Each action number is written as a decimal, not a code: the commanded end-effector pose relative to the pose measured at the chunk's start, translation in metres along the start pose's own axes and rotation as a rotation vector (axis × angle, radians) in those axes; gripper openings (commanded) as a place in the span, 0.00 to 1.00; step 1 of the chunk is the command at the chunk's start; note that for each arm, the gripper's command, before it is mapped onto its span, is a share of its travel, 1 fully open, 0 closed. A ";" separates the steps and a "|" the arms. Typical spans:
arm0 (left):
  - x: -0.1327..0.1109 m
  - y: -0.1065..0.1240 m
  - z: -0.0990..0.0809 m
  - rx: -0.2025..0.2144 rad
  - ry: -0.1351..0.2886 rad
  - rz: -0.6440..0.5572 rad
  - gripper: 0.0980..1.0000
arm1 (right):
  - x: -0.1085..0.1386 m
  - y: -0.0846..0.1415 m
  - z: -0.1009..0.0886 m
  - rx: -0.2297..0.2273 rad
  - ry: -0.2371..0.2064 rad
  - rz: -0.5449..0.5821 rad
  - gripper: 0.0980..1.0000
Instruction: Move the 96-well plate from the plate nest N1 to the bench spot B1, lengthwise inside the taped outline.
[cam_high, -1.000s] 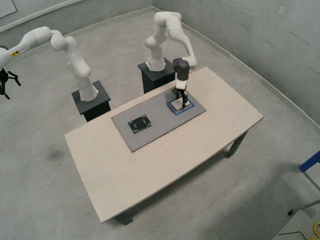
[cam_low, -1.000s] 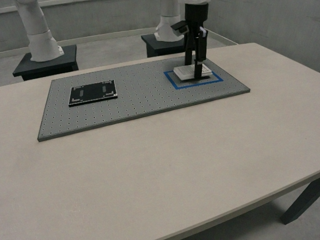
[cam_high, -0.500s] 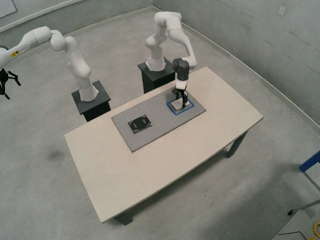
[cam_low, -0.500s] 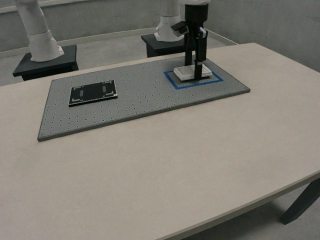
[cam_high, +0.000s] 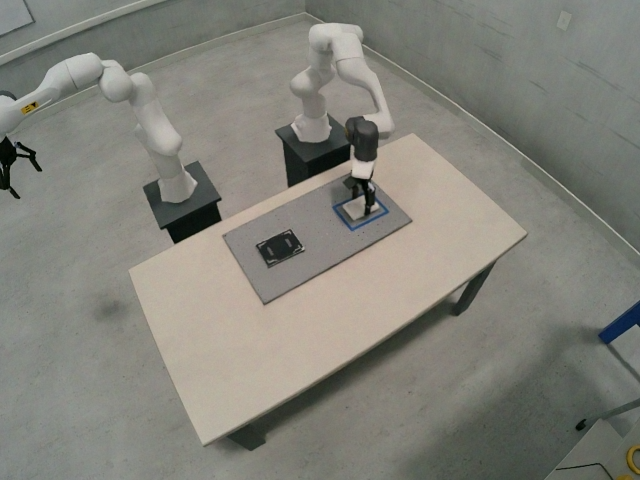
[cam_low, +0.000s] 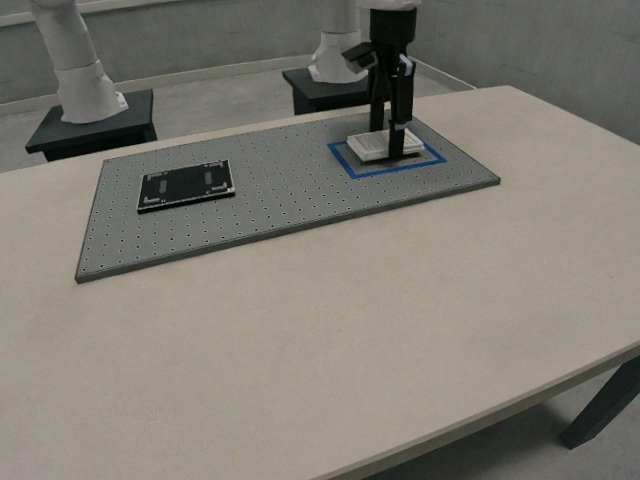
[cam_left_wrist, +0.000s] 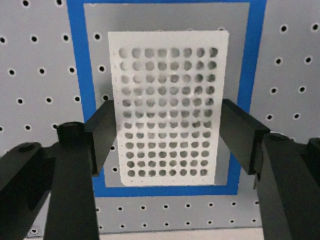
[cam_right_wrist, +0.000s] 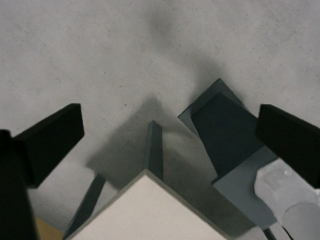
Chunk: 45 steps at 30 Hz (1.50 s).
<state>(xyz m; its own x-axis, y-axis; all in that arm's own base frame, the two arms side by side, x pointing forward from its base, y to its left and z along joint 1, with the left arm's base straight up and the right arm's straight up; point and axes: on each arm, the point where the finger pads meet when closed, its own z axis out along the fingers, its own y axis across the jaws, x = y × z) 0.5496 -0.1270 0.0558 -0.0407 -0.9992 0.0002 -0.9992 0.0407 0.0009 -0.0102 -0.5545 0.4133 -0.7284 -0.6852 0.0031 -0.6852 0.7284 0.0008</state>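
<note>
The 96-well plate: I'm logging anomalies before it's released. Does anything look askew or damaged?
Nothing stands out as damaged. The 96-well plate, clamped in the left gripper, appears lengthwise within the blue tape outline, perhaps turned very slightly.

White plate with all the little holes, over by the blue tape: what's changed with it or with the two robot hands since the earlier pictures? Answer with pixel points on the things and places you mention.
Nothing has visibly changed. The white rectangular plate (cam_high: 352, 209) (cam_low: 366, 146) (cam_left_wrist: 168, 110) stayed within the blue taped outline (cam_high: 353, 227) (cam_low: 341, 161) (cam_left_wrist: 165, 191), gripped by the black left gripper (cam_high: 361, 204) (cam_low: 385, 142) (cam_left_wrist: 167, 115). The black right gripper (cam_high: 27, 182) (cam_right_wrist: 170, 119) stayed open, away from the table.
</note>
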 end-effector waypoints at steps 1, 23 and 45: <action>0.000 0.000 0.001 0.001 0.000 -0.002 0.00 | 0.000 0.000 0.000 0.000 0.000 0.000 1.00; 0.000 0.000 0.002 0.001 0.000 -0.002 0.00 | 0.000 0.000 0.000 0.000 0.000 0.000 1.00; 0.000 0.000 0.012 0.001 0.000 -0.002 0.00 | 0.000 0.000 0.000 0.000 0.000 0.000 1.00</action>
<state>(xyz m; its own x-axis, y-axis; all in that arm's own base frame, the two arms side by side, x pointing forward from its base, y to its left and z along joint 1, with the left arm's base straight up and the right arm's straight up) 0.5486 -0.1267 0.0455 -0.0431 -0.9991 -0.0001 -0.9991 0.0431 0.0036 -0.0102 -0.5545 0.4133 -0.7284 -0.6852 0.0031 -0.6852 0.7284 0.0008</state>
